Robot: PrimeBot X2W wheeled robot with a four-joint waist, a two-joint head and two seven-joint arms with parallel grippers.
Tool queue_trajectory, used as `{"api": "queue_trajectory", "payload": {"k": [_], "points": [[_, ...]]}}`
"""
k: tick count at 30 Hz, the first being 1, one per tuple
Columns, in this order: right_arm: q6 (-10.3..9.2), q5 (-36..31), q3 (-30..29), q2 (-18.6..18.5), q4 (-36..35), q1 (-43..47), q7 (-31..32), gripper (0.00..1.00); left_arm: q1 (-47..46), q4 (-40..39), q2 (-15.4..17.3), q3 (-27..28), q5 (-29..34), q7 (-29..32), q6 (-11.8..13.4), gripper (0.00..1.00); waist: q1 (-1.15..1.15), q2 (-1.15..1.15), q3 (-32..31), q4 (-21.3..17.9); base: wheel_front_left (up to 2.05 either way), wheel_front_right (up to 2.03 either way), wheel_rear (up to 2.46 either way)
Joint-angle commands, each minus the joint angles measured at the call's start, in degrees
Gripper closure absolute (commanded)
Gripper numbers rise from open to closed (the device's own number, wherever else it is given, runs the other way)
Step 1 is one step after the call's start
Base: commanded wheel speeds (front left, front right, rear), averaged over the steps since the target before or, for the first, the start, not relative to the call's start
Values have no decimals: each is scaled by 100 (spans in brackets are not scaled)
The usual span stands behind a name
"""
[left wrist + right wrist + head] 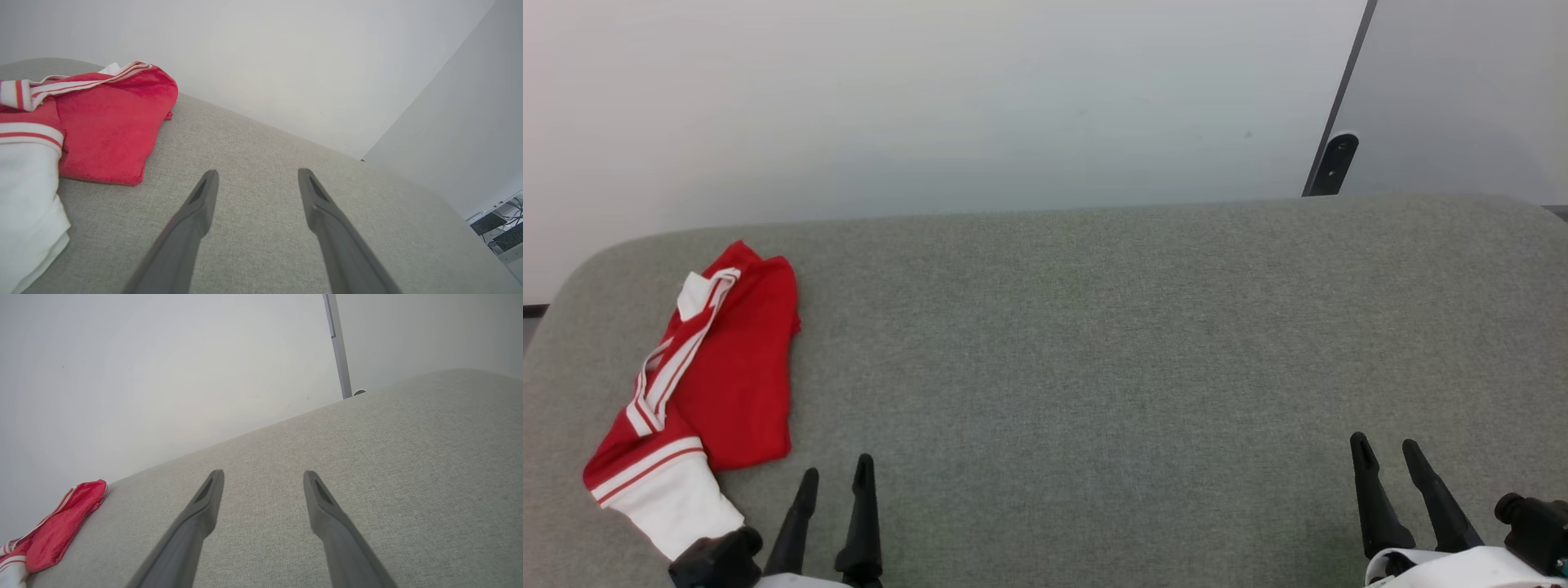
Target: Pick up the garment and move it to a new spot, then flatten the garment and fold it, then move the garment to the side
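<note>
The left claw has its two dark fingers spread wide with nothing between them. It is over the soft grey top, just beside the garment, which is on its left. The garment lies in a bunched, folded heap at the left end of the grey top, with red cloth on top, a red-and-white striped trim running along it, and one white sleeve nearest the robot. The right claw is also spread wide and holds nothing; it is at the right end, well apart from the garment, and behind the grey top is a pale wall with a thin dark strip.
</note>
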Motion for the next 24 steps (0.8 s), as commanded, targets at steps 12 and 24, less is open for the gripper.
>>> {"api": "queue_trajectory", "payload": {"k": [12,24], "points": [[-4,-702,-42,49,-199,105,-174,0,68,-139,24,-32,770,-197,26,0,0,0,48,-49,0,0,0],[-5,-1175,-44,60,-244,169,-317,0,136,-167,19,-71,1398,-351,69,0,0,0,59,-47,0,0,0]]}}
